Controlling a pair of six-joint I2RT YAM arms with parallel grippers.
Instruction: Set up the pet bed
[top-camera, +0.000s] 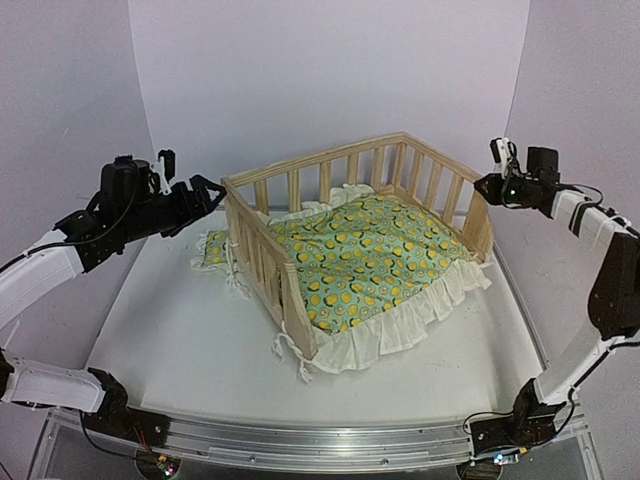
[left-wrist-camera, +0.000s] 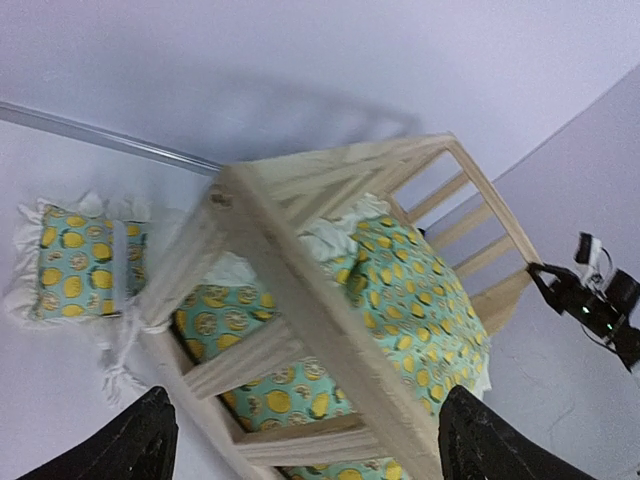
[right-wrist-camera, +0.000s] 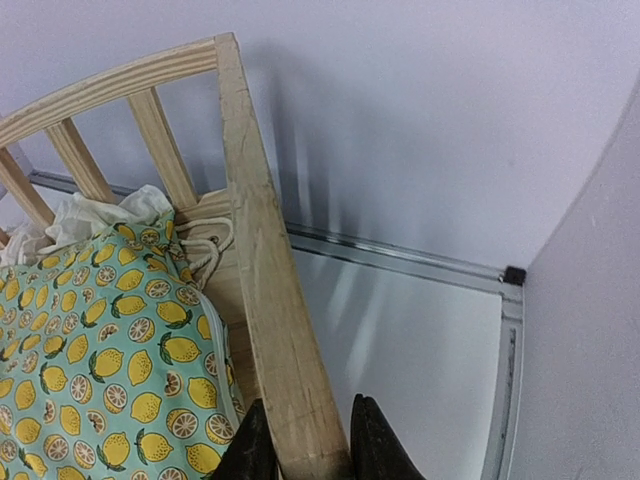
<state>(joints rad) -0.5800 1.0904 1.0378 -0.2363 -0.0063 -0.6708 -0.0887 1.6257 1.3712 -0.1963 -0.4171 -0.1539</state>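
- Frame (top-camera: 330, 163) stands mid-bench (top-camera: 180, 330), turned at an angle, low side toward the near right.
- Cushion (top-camera: 365, 255) lies inside the frame. Its cream ruffle spills out over the low side onto the bench.
- Pillow (top-camera: 212, 250) lies flat on the bench outside the frame, just beside its left slatted side. It is not on the cushion.
- Left hand (top-camera: 203, 190) hangs in the air near the frame's rear left corner, fingers wide apart, holding nothing. In the wrist view the corner post shows between the two fingers (left-wrist-camera: 140, 440).
- Right hand (top-camera: 487, 186) is at the frame's right side. The wrist view shows its fingers (right-wrist-camera: 255, 445) pressed against either face of the top rail, clamped on the frame.
- White tie cords hang off the near left corner post.
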